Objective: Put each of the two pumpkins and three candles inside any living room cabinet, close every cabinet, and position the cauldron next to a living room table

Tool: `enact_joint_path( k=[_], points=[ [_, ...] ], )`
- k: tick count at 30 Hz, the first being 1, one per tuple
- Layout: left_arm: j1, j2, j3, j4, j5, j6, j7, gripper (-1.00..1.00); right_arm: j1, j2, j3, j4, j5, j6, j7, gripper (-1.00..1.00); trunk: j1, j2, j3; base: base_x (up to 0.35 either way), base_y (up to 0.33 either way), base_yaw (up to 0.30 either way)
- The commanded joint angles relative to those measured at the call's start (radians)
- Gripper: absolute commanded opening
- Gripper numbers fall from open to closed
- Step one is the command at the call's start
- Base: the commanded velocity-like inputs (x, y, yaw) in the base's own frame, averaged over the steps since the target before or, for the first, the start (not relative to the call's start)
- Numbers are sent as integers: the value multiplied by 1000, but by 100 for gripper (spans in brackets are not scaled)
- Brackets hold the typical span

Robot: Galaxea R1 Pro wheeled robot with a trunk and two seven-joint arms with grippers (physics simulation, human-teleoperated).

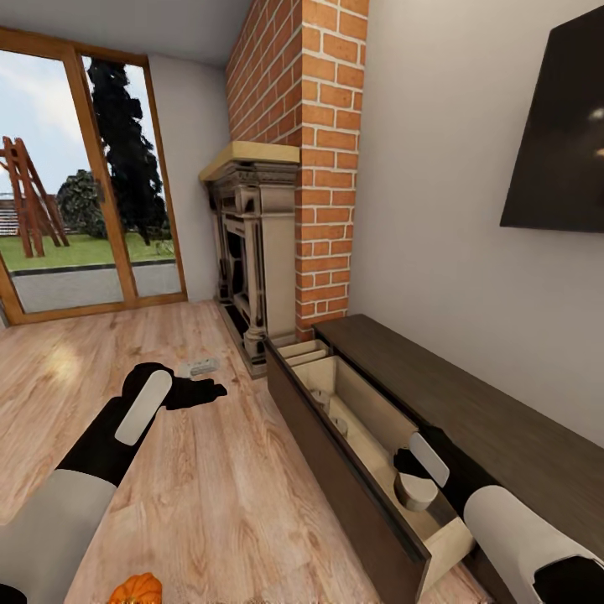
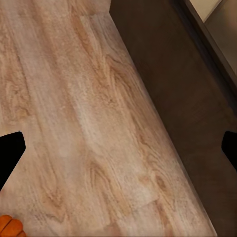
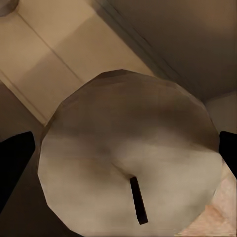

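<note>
One candle [image 1: 415,489] sits between the right claw [image 1: 411,470] fingers over the open cabinet [image 1: 352,495] drawer's near end, grip unconfirmed; left claw [image 1: 197,391] open, empty; pumpkin [image 1: 136,590] on floor, cabinet unclosed.

No text, label, brand, number or sign can be read on the cabinet [image 1: 470,403], the wall screen [image 1: 558,134] or the candle [image 3: 131,163]

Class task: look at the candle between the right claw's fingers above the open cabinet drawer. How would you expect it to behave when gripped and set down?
The candle looks short, wide and flat-topped, so it should probably stand steadily without tipping. Its rounded side could roll if laid over. The right claw spans it, so it seems rigid.
</note>
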State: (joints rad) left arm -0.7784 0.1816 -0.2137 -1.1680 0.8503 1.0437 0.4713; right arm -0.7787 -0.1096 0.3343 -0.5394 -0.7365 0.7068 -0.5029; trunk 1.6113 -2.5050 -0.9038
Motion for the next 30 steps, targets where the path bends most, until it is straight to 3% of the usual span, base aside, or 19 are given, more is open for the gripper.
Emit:
enact_joint_path(
  k=[1, 6, 10, 17, 30],
  points=[
    [-1, 1, -3, -1, 10, 1, 10, 100, -1, -1, 7, 5, -11, 0, -8, -100, 0, -1, -5, 0, 0, 0],
    [-1, 1, -3, -1, 10, 1, 10, 100, -2, 0, 7, 15, -12, 0, -8, -100, 2, -2, -24, 0, 0, 0],
    [-1, 1, -3, -1, 10, 1, 10, 100, -2, 1, 6, 18, -12, -1, -8, -100, 2, -2, -24, 0, 0, 0],
    [-1, 1, -4, -2, 9, 1, 10, 100, -2, 2, 7, 28, -11, -44, -7, -100, 5, -3, -44, 0, 0, 0],
    [-1, 1, -4, -2, 9, 1, 11, 100, -2, 2, 8, 32, -11, -51, -6, -100, 5, -3, -44, 0, 0, 0]
  ],
)
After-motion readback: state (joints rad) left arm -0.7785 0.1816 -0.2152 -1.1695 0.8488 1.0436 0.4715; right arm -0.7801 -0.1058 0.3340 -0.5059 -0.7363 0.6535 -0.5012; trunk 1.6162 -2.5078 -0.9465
